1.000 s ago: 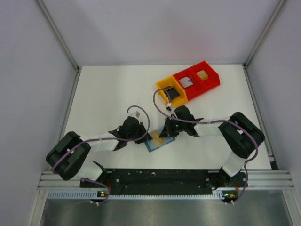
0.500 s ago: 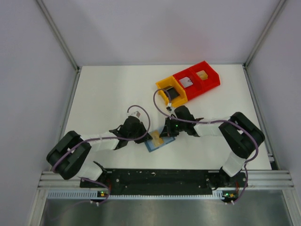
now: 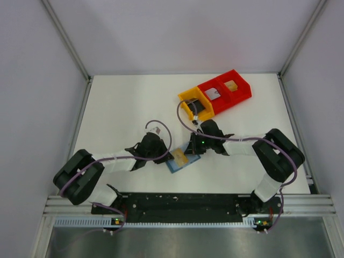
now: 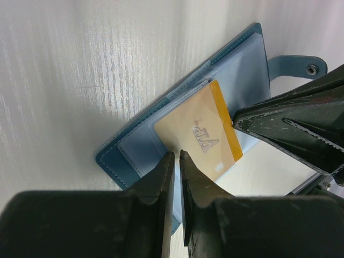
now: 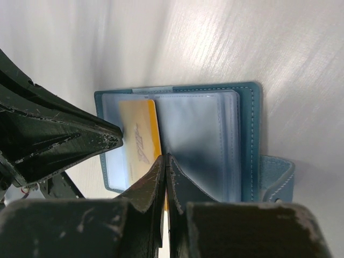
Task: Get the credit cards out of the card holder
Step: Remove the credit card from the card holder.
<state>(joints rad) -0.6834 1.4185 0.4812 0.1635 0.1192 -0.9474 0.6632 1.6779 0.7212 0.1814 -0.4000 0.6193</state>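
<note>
The teal-blue card holder point(image 3: 183, 163) lies open on the table between my two grippers. It also shows in the left wrist view point(image 4: 115, 156) and the right wrist view point(image 5: 247, 134). A tan-yellow credit card point(image 3: 179, 158) point(image 4: 201, 134) point(image 5: 138, 134) lies on its pale plastic sleeves. My left gripper point(image 3: 167, 156) point(image 4: 176, 155) is shut, its tips at the card's near-left edge. My right gripper point(image 3: 192, 152) point(image 5: 165, 157) is shut, its tips at the card's other long edge by the fold. Neither has the card between its fingers.
A yellow bin point(image 3: 185, 98) and a joined red bin point(image 3: 243, 86) stand at the back right. A dark card lies in the yellow one, a pale card and a tan card in the red compartments. The holder's snap tab point(image 4: 298, 67) sticks out beside the right gripper.
The right gripper has shifted slightly away from the card. The left arm and the holder have hardly moved.
</note>
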